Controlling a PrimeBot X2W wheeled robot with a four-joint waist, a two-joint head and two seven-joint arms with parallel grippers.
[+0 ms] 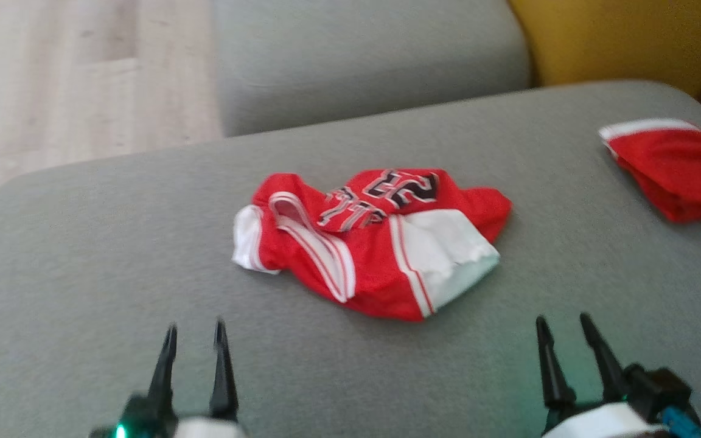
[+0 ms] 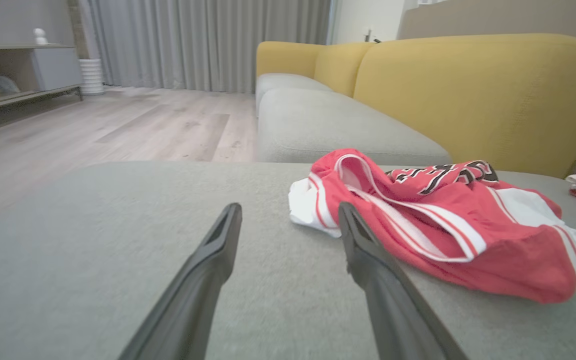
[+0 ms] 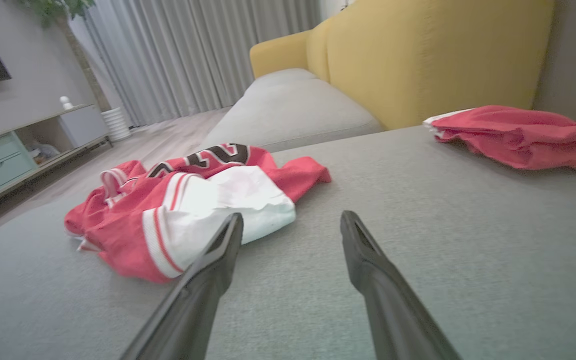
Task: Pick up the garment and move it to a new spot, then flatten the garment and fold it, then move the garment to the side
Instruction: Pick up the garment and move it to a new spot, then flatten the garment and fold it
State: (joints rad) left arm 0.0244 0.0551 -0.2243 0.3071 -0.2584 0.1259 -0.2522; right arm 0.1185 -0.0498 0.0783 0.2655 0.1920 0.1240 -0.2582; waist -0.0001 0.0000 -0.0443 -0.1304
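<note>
Head view: a crumpled red and white shirt [image 1: 375,243] lies in the middle of the gray seat [image 1: 83,274], and both my grippers are empty.
The seat is the biggest thing here, with a yellow backrest [image 1: 618,36] behind it. The shirt is in a heap, dark numbers on top and a white panel toward my right side. A second red cloth [image 1: 679,170] lies at the far right edge, well apart from it. My left gripper [image 1: 195,328] and my right gripper [image 1: 560,319] are on the near side of the shirt, not touching it, each with its two fingers spread apart.
</note>
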